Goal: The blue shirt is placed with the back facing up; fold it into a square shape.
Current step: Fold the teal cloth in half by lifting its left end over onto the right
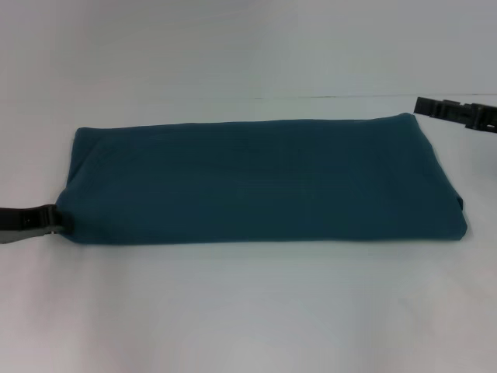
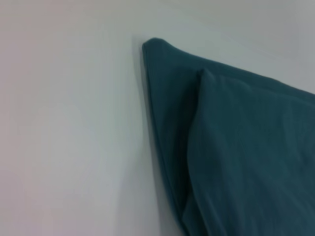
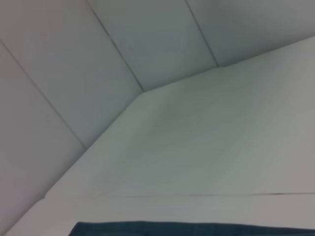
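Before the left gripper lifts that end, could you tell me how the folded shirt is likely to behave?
The shirt will probably sag and droop: it is soft cloth with rounded, puffy edges. Its stacked layers, seen in the left wrist view, may slide apart or unfold if only one is caught. The left gripper sits at its near left corner; the right gripper hangs beyond the far right.

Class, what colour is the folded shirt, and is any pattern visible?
Plain dark teal-blue shirt, no pattern visible; head view shows it best.

left gripper (image 1: 53, 220): enters low from the left edge of the head view, lying near level, its dark tip at the near left corner of the blue shirt (image 1: 264, 180); finger state not discernible
right gripper (image 1: 458, 113): enters from the right edge, raised, black tip just beyond the shirt's far right corner, apart from it
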